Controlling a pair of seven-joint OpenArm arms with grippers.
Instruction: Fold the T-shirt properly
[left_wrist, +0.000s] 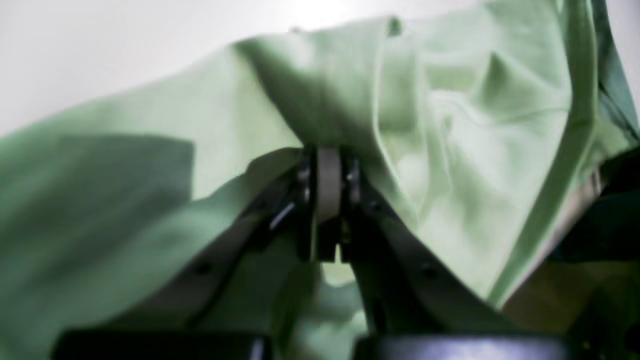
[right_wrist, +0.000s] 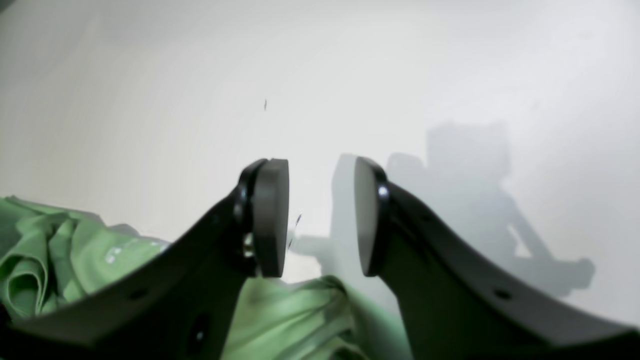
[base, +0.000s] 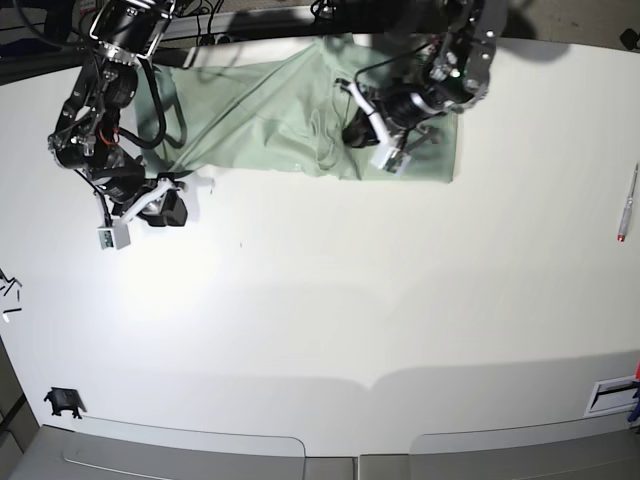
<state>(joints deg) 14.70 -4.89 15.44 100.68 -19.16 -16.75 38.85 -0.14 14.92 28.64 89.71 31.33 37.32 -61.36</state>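
Note:
The pale green T-shirt (base: 280, 120) lies crumpled and stretched out along the far edge of the white table (base: 350, 300). My left gripper (base: 358, 128) is over the shirt's right-hand part. In the left wrist view its pads (left_wrist: 327, 170) are shut on a raised fold of the T-shirt (left_wrist: 450, 150), which drapes around the fingers. My right gripper (base: 160, 202) hangs by the shirt's left end. In the right wrist view it (right_wrist: 320, 220) stands open with nothing between the pads, and green cloth (right_wrist: 290, 320) lies just below and behind it.
A red pen (base: 627, 205) lies at the table's right edge. A small black object (base: 63, 402) sits near the front left corner, and dark bits (base: 8, 285) lie at the left edge. Cables run along the back behind the shirt.

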